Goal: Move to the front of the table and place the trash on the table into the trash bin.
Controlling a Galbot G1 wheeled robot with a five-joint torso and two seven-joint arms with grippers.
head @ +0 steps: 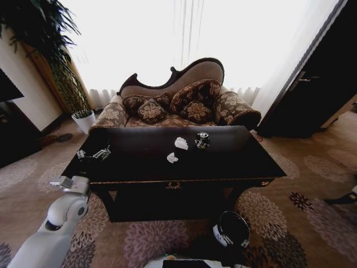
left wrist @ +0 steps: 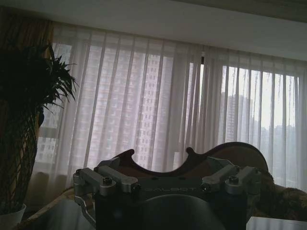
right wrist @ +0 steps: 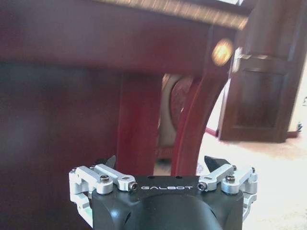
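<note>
Nearest you: trash bin (head: pixel 232 229) on the carpet below the table's (head: pixel 139 162) front edge. Right gripper (right wrist: pixel 159 165), jaws wide, faces a table leg. Left gripper (head: pixel 93 153), jaws wide, over the left end. Trash (head: pixel 181 143) mid-table, well apart from it.

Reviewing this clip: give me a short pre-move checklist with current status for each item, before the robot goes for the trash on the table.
1. Robot faces the table front: ok.
2. Trash located: two paper wads and a black cup lie mid-table: ok.
3. Trash bin on the floor by the robot's right front: ok.
4. Left gripper over the table's left edge, away from the trash: ok.
5. Right gripper open, low beside a table leg: ok.
6. Left gripper's finger state: open.
</note>
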